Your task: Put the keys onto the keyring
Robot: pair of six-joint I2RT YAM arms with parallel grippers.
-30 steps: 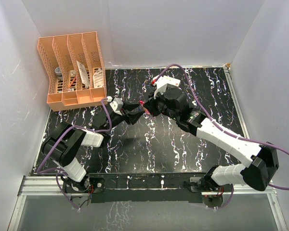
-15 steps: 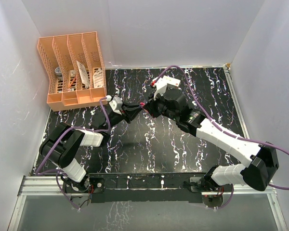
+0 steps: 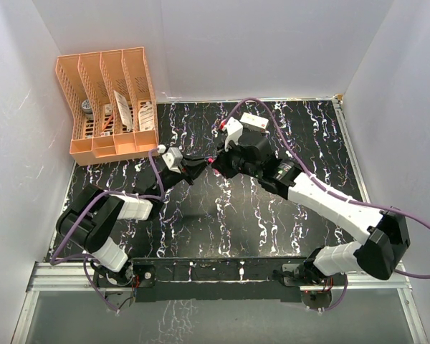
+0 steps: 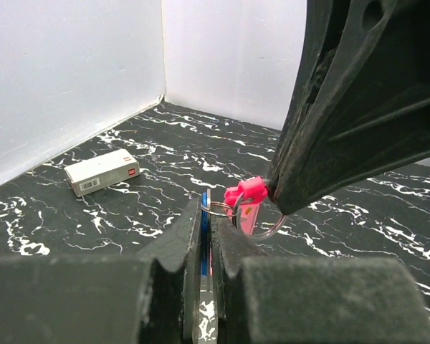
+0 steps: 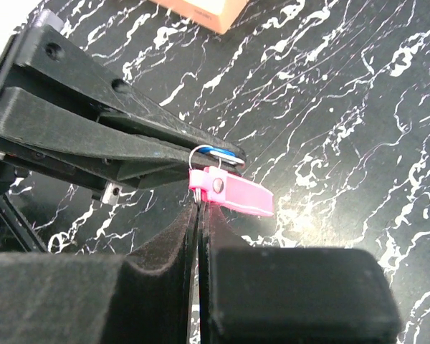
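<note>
1. Both arms meet above the table (image 3: 222, 222), centre of the top view, tips almost touching. I judge the work is held in the air so the ring hangs free of the surface.
2. Left gripper (image 4: 209, 236): fingers together, clamped on the blue key (image 5: 220, 153). Only the head pokes past the tips, which leaves its hole exposed for the ring.
3. Right gripper (image 5: 199, 215): fingers pressed together on the wire ring that carries the pink key (image 5: 233, 192), as best I can read it. The key lies crosswise just above the tips.
4. Ring (image 4: 217, 210): thin wire loop between the two grippers, touching both keys in the left wrist view. It looks to pass through the blue head; I cannot tell whether it is fully threaded or only hooked.
5. My read: this is the threading step. Opposed grips let one arm hold steady while the other works the wire round.
6. Risk: the wire looks springy, and a slip could drop a key.
7. Box (image 4: 102, 172) lies on the table, left of the left wrist view, well apart. Rack (image 3: 107, 107) sits upper left of the top view. Neither is in play.
</note>
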